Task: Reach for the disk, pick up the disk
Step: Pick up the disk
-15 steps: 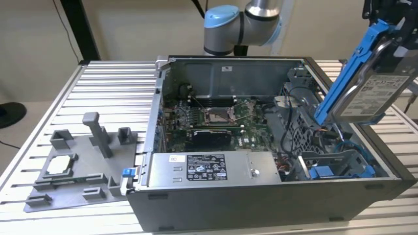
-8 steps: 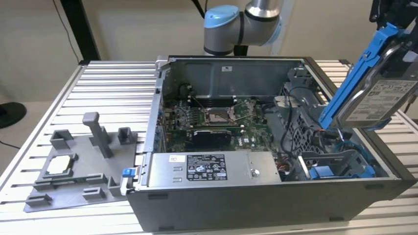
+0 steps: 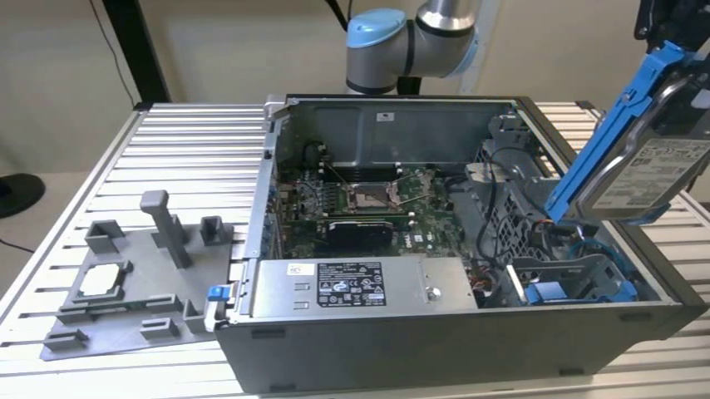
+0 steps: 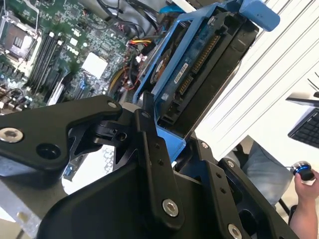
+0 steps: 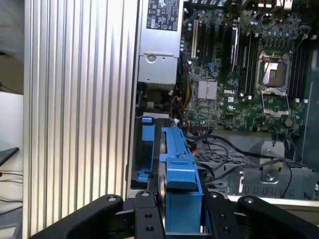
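In the second wrist view the black gripper (image 4: 167, 149) fills the foreground, its two fingers (image 4: 149, 149) closed on the blue frame of the disk (image 4: 199, 64), which stands up from between them with its connector edge and dark underside in sight. The first wrist view shows the same hold from the other side: the fingers (image 5: 144, 214) clamp the blue carrier of the disk (image 5: 182, 184) between them. Past the disk in that view lies the open case (image 5: 149, 149), with a blue bracket (image 5: 147, 144) in the drive bay, black cables, the green board (image 5: 239, 74) and the power supply (image 5: 159, 45) beyond.

In the exterior view the disk (image 3: 649, 158) hangs tilted in the air at the view's right, above the right end of the case (image 3: 444, 349) and clear of it, label side facing the camera and the blue frame along its left edge. Below it, inside the case, sits the grey drive cage with a blue bracket (image 3: 554, 291). The power supply (image 3: 355, 287) lies along the near wall, the board (image 3: 367, 199) behind it. To the view's left a grey fixture plate (image 3: 133, 283) rests on the slatted table (image 3: 189, 141). At the back, the arm's blue-capped joint (image 3: 383, 41) stands above the case.

In the second wrist view a person's hand (image 4: 304, 191) rests at a desk beyond the table.
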`<state>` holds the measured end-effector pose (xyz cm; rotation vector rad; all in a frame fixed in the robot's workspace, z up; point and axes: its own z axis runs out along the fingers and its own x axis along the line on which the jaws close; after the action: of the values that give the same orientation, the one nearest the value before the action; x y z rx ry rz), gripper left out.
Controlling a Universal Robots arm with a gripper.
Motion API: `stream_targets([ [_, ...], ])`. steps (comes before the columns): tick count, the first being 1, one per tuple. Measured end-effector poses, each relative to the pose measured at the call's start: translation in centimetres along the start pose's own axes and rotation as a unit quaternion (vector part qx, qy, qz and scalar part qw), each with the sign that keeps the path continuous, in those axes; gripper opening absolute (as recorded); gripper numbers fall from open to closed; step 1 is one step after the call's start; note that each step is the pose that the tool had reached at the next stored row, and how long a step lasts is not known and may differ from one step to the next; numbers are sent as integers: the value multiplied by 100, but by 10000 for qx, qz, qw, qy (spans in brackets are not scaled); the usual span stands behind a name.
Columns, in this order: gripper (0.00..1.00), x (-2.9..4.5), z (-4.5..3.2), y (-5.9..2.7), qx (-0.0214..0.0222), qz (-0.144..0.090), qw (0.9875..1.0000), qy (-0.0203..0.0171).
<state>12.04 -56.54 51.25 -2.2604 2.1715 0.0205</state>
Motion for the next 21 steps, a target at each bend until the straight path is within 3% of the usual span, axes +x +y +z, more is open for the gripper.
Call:
stream_targets([
  [9,0,24,4,-22,2,143,9999,-1],
  [21,0,144,3,-38,2,155,9999,0],
])
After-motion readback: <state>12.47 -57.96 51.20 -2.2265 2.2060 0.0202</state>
